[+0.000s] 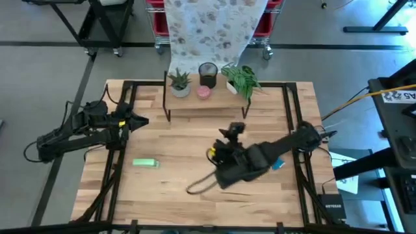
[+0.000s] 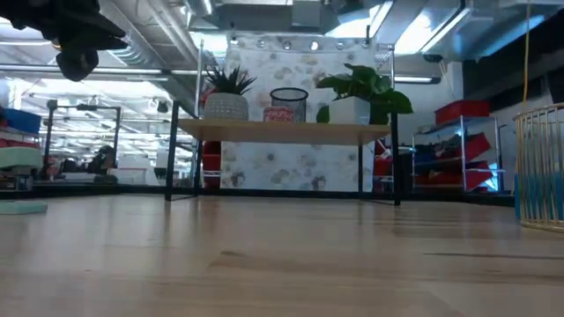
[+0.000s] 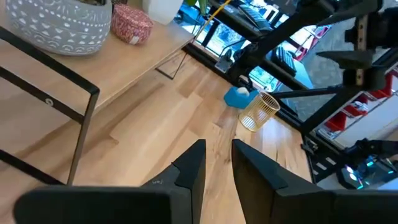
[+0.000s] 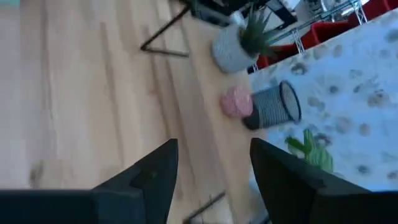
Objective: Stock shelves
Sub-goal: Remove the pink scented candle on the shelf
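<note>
Meanwhile, right gripper (image 4: 211, 171) — empty — faces shelves (image 1: 224, 101).

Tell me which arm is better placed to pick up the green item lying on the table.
The left arm, probably. The green item lies on the left half of the table, just below the open left claw. The open right claw sits near the middle, farther from it, facing the shelves.

Empty left gripper (image 3: 217, 163) (fingers slightly apart) above tabletop (image 3: 143, 134), beside shelves (image 3: 99, 87) with grey pot (image 3: 62, 25).
</note>
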You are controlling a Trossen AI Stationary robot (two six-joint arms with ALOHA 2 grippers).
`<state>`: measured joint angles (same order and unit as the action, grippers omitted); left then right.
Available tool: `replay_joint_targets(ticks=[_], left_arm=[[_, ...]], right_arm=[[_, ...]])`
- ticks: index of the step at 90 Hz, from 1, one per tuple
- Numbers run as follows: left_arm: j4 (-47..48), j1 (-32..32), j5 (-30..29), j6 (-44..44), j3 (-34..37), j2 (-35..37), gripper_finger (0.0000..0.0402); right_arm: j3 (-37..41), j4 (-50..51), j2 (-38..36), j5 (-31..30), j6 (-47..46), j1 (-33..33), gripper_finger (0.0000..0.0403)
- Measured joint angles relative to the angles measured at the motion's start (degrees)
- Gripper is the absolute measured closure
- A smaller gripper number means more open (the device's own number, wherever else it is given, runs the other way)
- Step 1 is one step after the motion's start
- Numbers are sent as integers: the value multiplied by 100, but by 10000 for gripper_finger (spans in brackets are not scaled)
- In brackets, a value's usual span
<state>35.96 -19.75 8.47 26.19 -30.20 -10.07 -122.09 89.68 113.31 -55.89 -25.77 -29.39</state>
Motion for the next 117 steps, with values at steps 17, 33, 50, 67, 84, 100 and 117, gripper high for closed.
replay_joint_targets(ticks=[17,33,50,67,84,100,117], left_arm=[[121,0,-4,-128,2,44,341],[112,0,-78,-160,2,60,341],[93,0,-190,-157,2,60,341],[61,0,-235,-157,2,60,341],[66,0,-444,-288,2,58,341],[71,0,-622,-426,2,58,341],[67,0,-779,-472,2,58,341]], right_arm=[[1988,-549,-579,-8,-1672,-599,217],[3871,-3366,-813,359,-2225,-856,217],[5609,-9638,-696,1870,366,-357,217],[6018,-13487,-376,3451,2640,717,217],[5588,-13271,-387,2828,3098,1777,216],[4924,-12063,-408,2806,3377,2549,203],[4114,-9965,-441,2626,3352,3029,115]])
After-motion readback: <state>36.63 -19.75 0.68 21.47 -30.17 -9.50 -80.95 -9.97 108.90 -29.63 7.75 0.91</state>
